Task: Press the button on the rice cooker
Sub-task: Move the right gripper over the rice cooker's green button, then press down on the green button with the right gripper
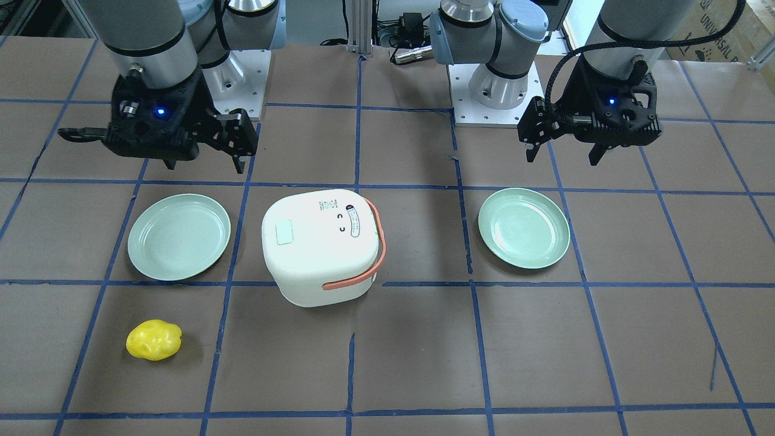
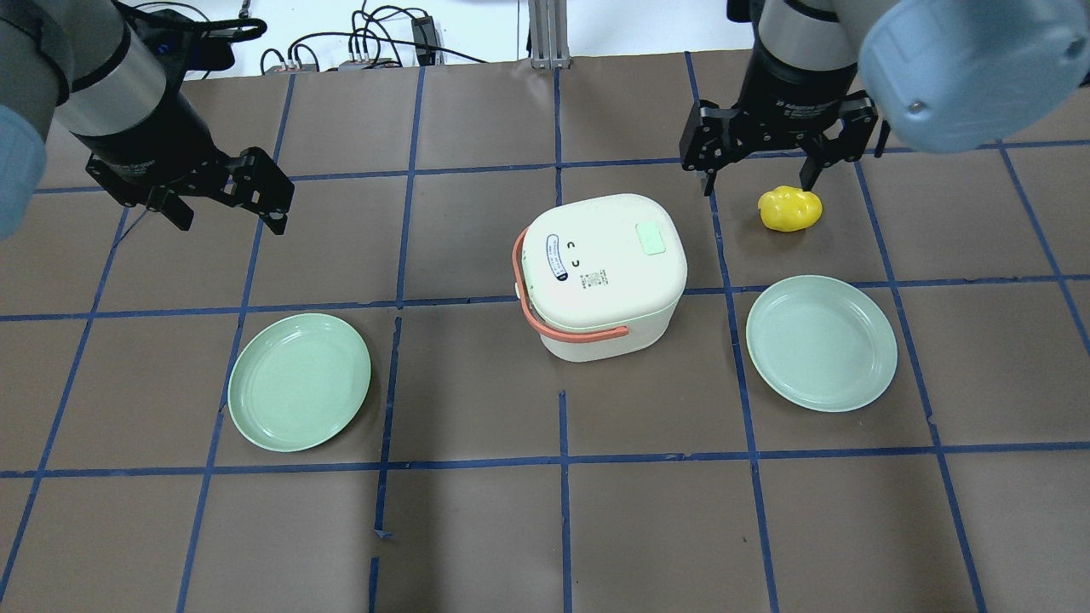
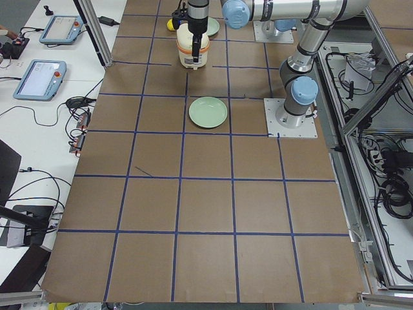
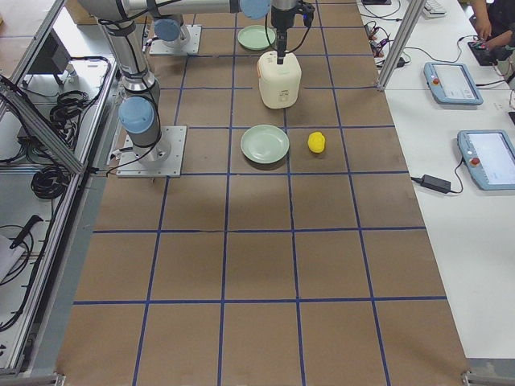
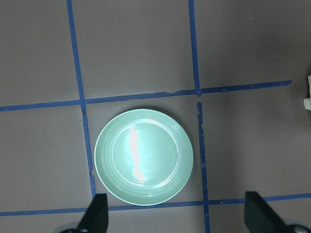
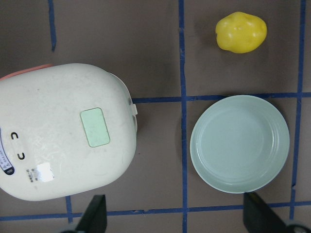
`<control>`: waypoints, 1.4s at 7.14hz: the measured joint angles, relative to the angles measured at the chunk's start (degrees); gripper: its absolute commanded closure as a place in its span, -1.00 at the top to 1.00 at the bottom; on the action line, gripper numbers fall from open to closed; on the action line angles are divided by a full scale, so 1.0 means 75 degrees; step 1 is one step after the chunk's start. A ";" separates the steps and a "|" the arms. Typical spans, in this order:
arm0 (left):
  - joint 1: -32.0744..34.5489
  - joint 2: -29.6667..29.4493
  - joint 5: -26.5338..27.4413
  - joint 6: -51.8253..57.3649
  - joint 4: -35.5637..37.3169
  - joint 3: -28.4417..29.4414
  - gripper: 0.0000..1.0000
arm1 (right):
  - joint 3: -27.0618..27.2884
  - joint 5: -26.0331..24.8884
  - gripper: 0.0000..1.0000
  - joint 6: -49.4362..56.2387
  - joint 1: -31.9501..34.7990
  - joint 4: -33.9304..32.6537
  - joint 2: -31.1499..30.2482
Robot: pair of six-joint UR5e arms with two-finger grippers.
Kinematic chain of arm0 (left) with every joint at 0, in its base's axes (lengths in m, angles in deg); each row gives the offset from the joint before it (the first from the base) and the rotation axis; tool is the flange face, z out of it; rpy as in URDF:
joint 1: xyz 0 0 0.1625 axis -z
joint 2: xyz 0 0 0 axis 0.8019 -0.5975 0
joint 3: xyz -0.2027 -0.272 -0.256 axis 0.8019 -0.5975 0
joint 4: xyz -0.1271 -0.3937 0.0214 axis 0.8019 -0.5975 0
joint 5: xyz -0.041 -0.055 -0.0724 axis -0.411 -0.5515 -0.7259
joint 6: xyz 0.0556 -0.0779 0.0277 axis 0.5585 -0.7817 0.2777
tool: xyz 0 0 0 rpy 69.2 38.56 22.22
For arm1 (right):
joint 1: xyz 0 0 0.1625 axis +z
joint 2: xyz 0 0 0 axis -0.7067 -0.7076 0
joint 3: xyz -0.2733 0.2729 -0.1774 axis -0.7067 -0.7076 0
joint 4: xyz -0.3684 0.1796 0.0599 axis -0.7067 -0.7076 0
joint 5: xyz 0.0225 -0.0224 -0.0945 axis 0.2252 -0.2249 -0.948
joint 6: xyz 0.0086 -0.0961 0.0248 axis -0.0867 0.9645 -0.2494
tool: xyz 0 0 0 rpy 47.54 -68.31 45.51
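White rice cooker [image 1: 315,245], pale-green button [image 1: 284,232], coral handle [image 1: 333,284]

Bright, even light from above — only soft, faint shadows lie on the tabletop [image 1: 424,363] beside the rice cooker [image 1: 318,245]. A white glare streak crosses the green plate [image 5: 143,158] in the left wrist view; the near arm joint [image 2: 962,60] overhead looks slightly blurred.
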 measured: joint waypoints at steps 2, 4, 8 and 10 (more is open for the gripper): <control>0.0000 0.0000 0.0000 0.0000 0.0000 0.0000 1.00 | 0.0417 0.0583 -0.60 -0.0135 0.0237 -0.0275 0.0157; 0.0000 0.0000 0.0000 0.0000 0.0000 0.0000 1.00 | 0.0701 0.1070 -0.75 -0.0315 0.0285 -0.0738 0.0320; 0.0000 0.0000 0.0000 0.0000 0.0000 0.0000 1.00 | 0.0713 0.1142 -0.79 -0.0116 0.0295 -0.1531 0.0878; 0.0000 0.0000 0.0000 0.0000 0.0000 0.0000 1.00 | 0.0711 0.1112 -0.78 0.0035 0.0296 -0.1690 0.1026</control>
